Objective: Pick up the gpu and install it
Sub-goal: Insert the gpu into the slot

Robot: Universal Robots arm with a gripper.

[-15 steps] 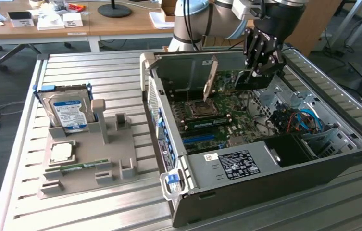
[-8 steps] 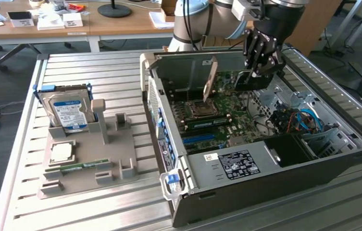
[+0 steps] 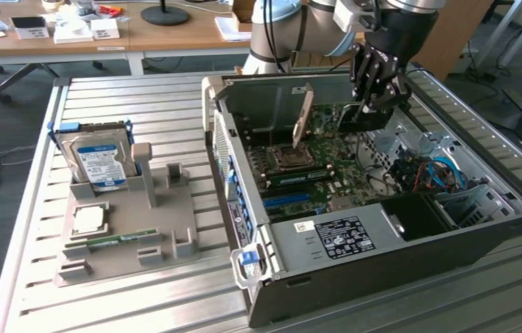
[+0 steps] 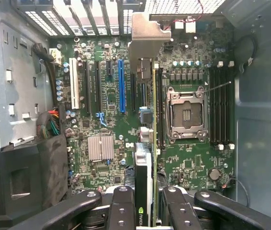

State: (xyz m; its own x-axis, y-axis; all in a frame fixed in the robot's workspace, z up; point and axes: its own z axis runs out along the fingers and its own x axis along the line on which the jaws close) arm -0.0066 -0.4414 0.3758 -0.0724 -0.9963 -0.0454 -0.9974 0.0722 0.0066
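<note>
- Exterior view: the arm's gripper (image 3: 371, 111) reaches down into an open computer case (image 3: 381, 236) that stands on the slatted metal worktop (image 3: 150, 97), by the edge at the exterior view's right.
- Its fingers are partly closed and clamped on the gpu (image 3: 353, 119). The card stands on edge above the motherboard (image 3: 335, 163), with its silver bracket toward the case's rear wall.
- Near the worktop's edge at the exterior view's left, a grey holder (image 3: 172, 229) carries a hard drive (image 3: 99, 161), a processor chip (image 3: 89, 220) and a memory stick (image 3: 117, 241).
- Wrist view: the gripper (image 4: 148, 203) pinches the gpu (image 4: 144, 167) between its black fingers (image 4: 123, 206).
- The card is seen edge-on, running between the blue expansion slot (image 4: 121, 86) and the empty processor socket (image 4: 187, 115).
- Whether the card is seated in a slot cannot be told.
</note>
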